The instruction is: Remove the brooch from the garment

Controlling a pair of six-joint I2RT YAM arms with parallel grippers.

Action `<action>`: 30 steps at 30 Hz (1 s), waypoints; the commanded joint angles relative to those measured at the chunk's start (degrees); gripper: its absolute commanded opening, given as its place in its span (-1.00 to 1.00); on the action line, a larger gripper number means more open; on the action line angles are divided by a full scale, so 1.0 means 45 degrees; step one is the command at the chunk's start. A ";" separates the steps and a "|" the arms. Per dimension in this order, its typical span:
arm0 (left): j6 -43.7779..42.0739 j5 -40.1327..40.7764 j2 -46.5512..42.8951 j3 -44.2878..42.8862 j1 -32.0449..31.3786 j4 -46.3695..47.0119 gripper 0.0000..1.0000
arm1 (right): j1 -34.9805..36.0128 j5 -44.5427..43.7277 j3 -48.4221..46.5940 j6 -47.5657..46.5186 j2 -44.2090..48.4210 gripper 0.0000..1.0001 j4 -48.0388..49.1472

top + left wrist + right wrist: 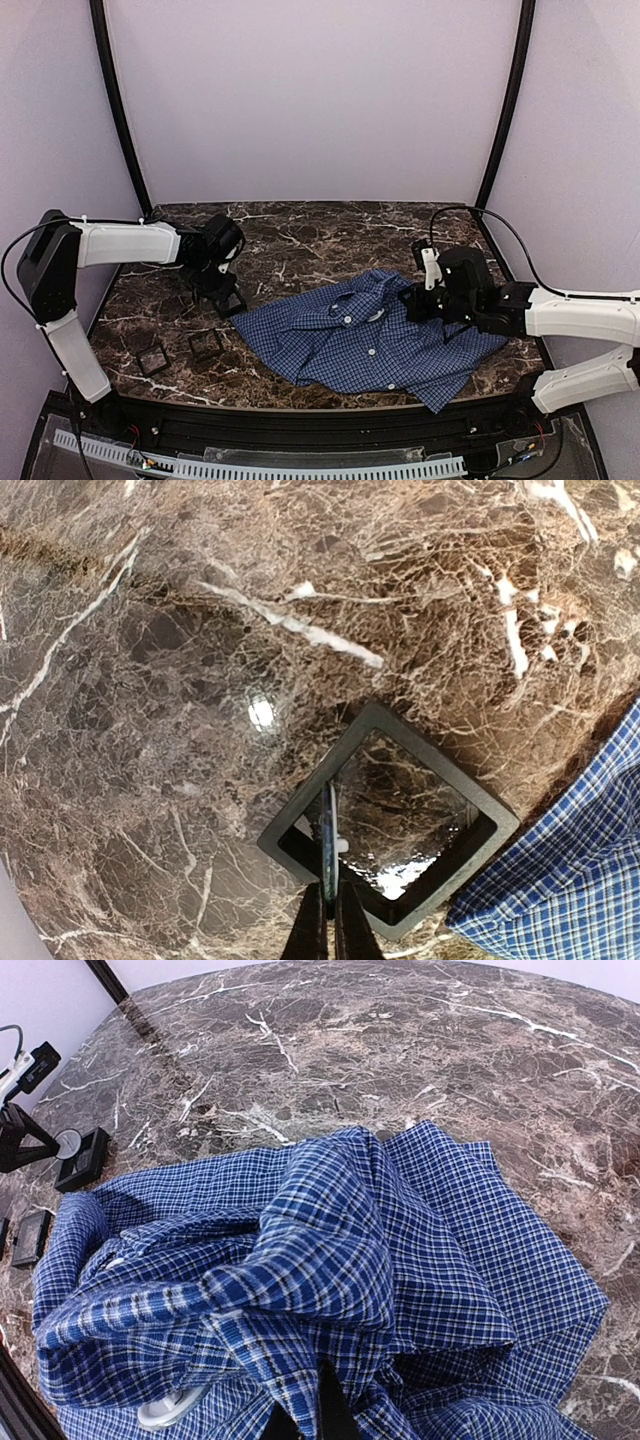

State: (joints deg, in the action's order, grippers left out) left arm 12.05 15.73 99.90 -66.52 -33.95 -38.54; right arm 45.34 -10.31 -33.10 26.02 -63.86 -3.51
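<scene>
The blue-and-white checked shirt [370, 340] lies crumpled on the right half of the marble table [320, 240]. My right gripper [412, 300] is shut on a raised fold of the shirt [330, 1240], and its dark fingers [335, 1410] are buried in the cloth. My left gripper [331, 885] is shut on the brooch [330, 825], a thin round disc seen edge-on. It holds the brooch over an open black square box [440, 760], left of the shirt's edge [580, 870]. The brooch [68, 1143] shows as a white disc in the right wrist view.
Two more small black boxes [152, 357] [205, 344] sit near the front left. A round white disc [170, 1407], button or brooch I cannot tell, peeks from under a fold. White buttons [347, 320] show on the shirt front. Black frame posts stand at the back corners.
</scene>
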 commanded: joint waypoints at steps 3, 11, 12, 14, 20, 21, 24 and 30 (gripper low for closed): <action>-0.0180 0.0197 0.0226 -0.0270 0.0065 0.0069 -0.98 | -0.0075 0.0069 0.0275 0.0185 0.0225 -1.00 0.0061; -0.0229 -0.0067 0.0293 -0.0324 0.0064 -0.0033 -0.77 | -0.0073 0.0153 0.0323 0.0243 0.0167 -1.00 0.0178; -0.0235 -0.0177 0.0287 -0.0342 0.0064 -0.0040 -0.68 | -0.0076 0.0143 0.0325 0.0235 0.0167 -1.00 0.0184; -0.0230 -0.0380 0.0240 -0.0377 0.0055 -0.0074 -0.51 | -0.0063 0.0128 0.0325 0.0234 0.0186 -1.00 0.0178; -0.0143 -0.1577 -0.0442 -0.0285 0.0046 0.0190 -0.18 | -0.0075 0.0103 0.0342 0.0273 0.0176 -1.00 0.0204; -0.0136 -0.1715 -0.0510 -0.0268 0.0046 0.0251 -0.16 | -0.0081 0.0120 0.0329 0.0287 0.0168 -1.00 0.0210; -0.0077 -0.2368 -0.0790 -0.0239 0.0046 0.0346 -0.05 | -0.0073 0.0161 0.0320 0.0278 0.0128 -1.00 0.0229; 0.0109 -0.2909 -0.1242 -0.0199 0.0055 0.0325 0.08 | -0.0074 0.0270 0.0314 0.0239 0.0200 -1.00 0.0260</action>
State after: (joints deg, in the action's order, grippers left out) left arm 11.79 5.78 97.69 -66.65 -33.95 -37.71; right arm 45.34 -10.04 -32.58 26.89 -63.64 -3.46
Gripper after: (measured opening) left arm 0.524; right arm 0.008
